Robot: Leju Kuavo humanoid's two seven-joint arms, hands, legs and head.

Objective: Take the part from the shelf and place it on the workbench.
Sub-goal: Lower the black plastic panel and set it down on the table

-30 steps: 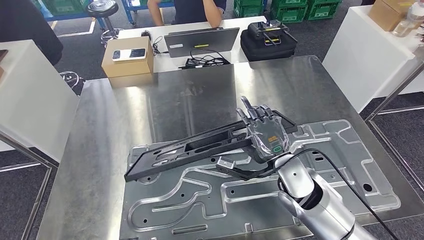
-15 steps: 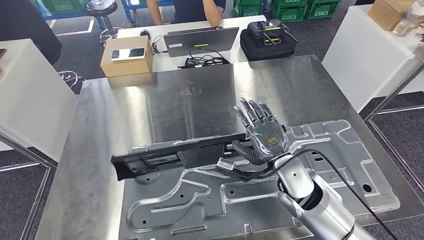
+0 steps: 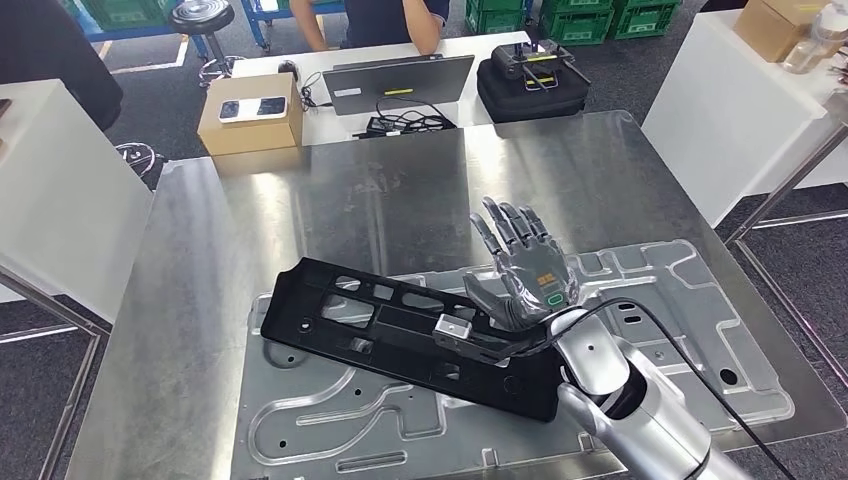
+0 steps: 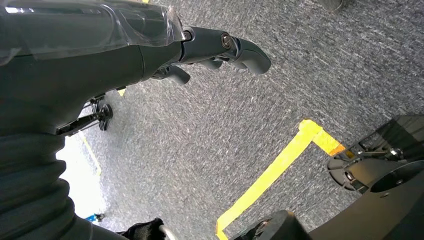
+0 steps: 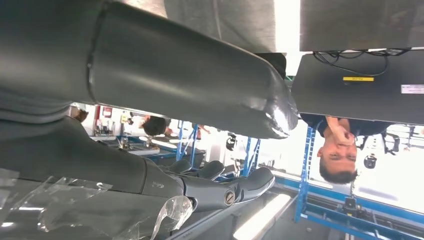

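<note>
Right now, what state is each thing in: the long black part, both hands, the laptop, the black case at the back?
Long black plastic part: lying flat on the silver metal fixture plate.
Right hand: fingers spread, holding nothing.
Left hand: hanging over the grey carpet floor, holding nothing.
Grey laptop: lid open.
Black case: closed.

Part [image 3: 400, 335] lies flat on the plate [image 3: 680, 330] at workbench [image 3: 250, 230] front edge; my right hand [image 3: 525, 275] at its right end.

Black part [image 3: 400, 335]: formerly raised on edge, now flat on metal plate [image 3: 700, 300], long axis running 10 to 4 o'clock. Right robot hand [image 3: 520, 275]: fingers spread, released from part.
</note>
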